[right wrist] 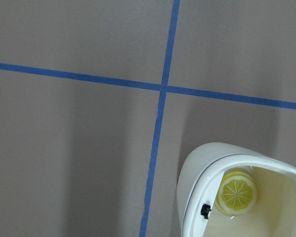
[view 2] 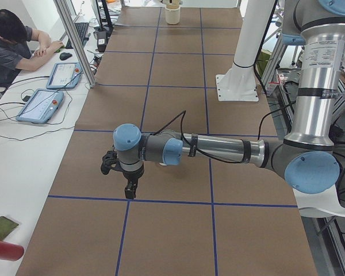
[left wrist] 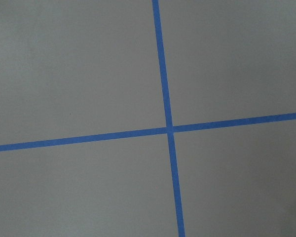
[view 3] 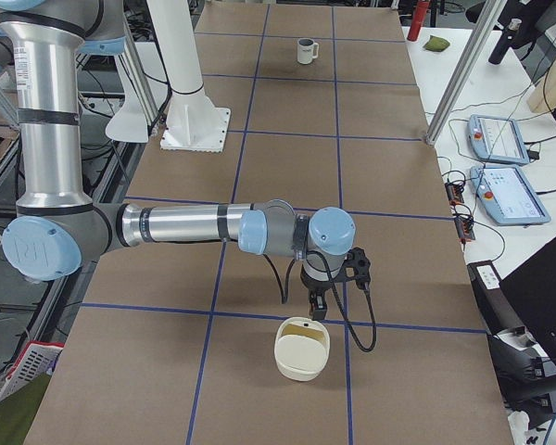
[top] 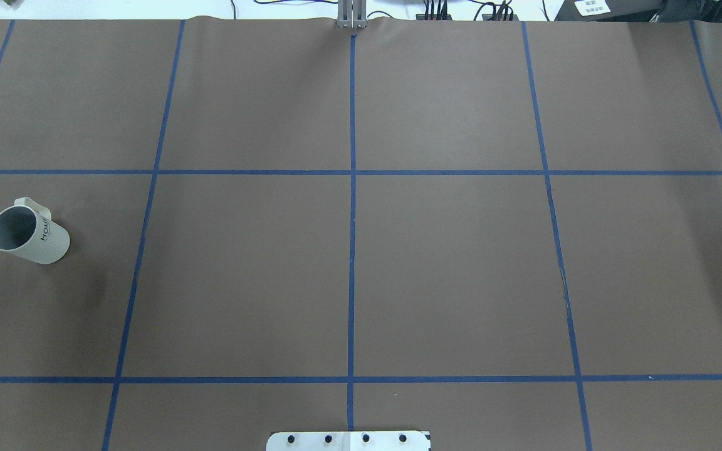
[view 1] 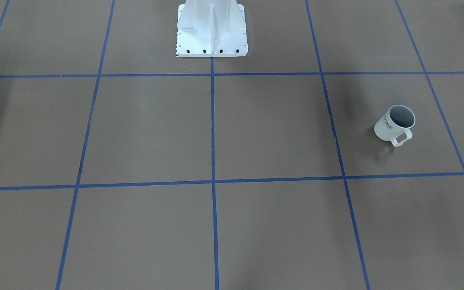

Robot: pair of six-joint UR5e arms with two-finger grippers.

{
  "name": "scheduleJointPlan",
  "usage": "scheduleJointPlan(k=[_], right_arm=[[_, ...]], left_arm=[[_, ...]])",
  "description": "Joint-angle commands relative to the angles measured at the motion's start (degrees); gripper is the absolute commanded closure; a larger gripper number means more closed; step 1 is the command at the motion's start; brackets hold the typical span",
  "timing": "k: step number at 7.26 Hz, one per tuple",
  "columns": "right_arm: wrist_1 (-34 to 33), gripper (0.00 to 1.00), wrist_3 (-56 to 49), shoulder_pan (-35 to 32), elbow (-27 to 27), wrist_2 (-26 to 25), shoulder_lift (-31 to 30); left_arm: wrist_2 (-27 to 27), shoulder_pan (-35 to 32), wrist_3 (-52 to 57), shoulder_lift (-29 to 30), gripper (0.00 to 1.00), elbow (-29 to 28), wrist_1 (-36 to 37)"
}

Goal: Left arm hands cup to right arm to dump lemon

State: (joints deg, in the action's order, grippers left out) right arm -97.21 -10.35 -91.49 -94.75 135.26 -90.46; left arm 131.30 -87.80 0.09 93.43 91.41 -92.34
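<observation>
The cup (view 1: 394,125) stands upright on the brown table, its grey inside empty; it also shows in the overhead view (top: 27,235) and far off in the exterior right view (view 3: 306,50). The lemon (right wrist: 238,191) lies inside a cream-white container (right wrist: 207,163), not in the cup. The left gripper (view 2: 130,192) points down above the table; I cannot tell whether it is open or shut. The right gripper (view 3: 317,311) hangs just above the container's (view 3: 302,350) far rim; I cannot tell its state either. Neither gripper shows in its wrist view.
The white robot base (view 1: 212,30) stands at the table's robot side. Blue tape lines (top: 352,188) divide the brown table. An operator (view 2: 11,46) sits at a side desk with tablets. A metal post (view 2: 75,40) stands at the table's edge.
</observation>
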Motion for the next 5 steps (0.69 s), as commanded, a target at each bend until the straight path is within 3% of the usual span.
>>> scheduleJointPlan(k=[1,5], right_arm=[[7.8,0.00,0.6,0.0,4.5,0.0,-0.1],[7.7,0.00,5.3,0.0,2.0,0.4,-0.3]], left_arm=[[-0.1,0.0,0.0,0.0,0.00,0.0,0.1],[-0.1,0.0,0.0,0.0,0.00,0.0,0.1]])
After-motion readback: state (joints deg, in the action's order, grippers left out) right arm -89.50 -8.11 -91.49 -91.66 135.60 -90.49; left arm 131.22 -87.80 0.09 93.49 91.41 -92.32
